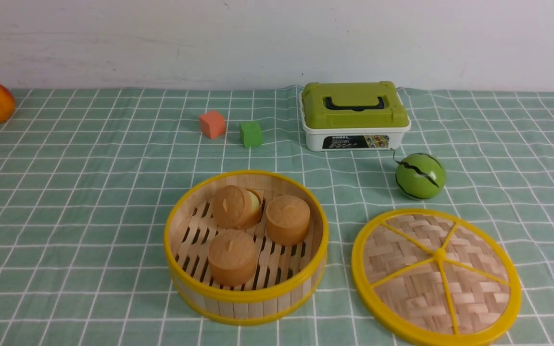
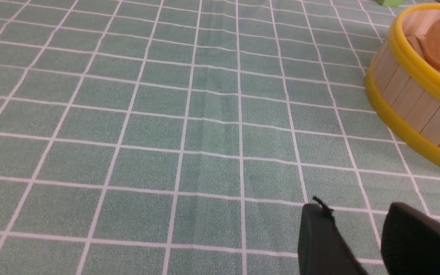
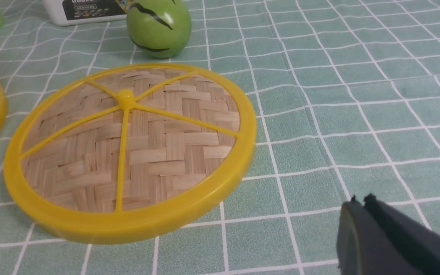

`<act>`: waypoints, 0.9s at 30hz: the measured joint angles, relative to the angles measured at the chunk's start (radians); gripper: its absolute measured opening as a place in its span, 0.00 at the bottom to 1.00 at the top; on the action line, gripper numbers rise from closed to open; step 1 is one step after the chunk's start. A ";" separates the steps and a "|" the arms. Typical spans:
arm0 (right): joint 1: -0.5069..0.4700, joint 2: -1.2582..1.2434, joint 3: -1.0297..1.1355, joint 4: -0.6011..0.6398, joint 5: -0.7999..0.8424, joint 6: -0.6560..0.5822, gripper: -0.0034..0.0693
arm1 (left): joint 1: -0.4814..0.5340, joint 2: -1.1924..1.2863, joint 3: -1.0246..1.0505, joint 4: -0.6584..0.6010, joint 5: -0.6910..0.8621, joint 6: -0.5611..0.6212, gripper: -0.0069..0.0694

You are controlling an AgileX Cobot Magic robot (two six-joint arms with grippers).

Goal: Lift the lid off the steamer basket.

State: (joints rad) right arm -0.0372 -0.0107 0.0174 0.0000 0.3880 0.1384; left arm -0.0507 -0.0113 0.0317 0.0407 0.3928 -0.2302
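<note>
Lid (image 1: pixel 435 277) lies flat on the checked green tablecloth (image 1: pixel 75 202) near its front edge, toward the right corner, apart from the steamer basket (image 1: pixel 246 290): woven tan bamboo disc, yellow rim, five yellow spokes meeting at a central hub. Basket stands open at the front centre, slatted floor, three brown round cakes (image 1: pixel 232 257) inside. Right gripper (image 3: pixel 361 204) pads pressed together, holding nothing, beside the lid. Left gripper (image 2: pixel 357 219) jaws parted, empty, near the basket's wall.

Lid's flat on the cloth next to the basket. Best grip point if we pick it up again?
Probably the lid's yellow rim on its right edge, away from the basket, one finger slid under. It lies flat; the center hub is a low nub, poor to pinch.
</note>
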 joint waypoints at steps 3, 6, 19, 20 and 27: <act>0.000 0.000 0.000 0.000 0.000 0.000 0.03 | 0.000 0.000 0.000 0.000 0.000 0.000 0.40; 0.000 0.000 0.000 0.000 0.000 0.000 0.03 | 0.000 0.000 0.000 0.000 0.000 0.000 0.40; 0.000 0.000 0.000 0.000 0.000 0.000 0.04 | 0.000 0.000 0.000 0.000 0.000 0.000 0.40; 0.000 0.000 0.000 0.000 0.000 0.000 0.05 | 0.000 0.000 0.000 0.000 0.000 0.000 0.40; 0.000 0.000 0.000 0.000 0.000 0.000 0.06 | 0.000 0.000 0.000 0.000 0.000 0.000 0.40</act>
State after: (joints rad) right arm -0.0372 -0.0107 0.0174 0.0000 0.3880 0.1384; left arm -0.0507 -0.0113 0.0317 0.0407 0.3928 -0.2302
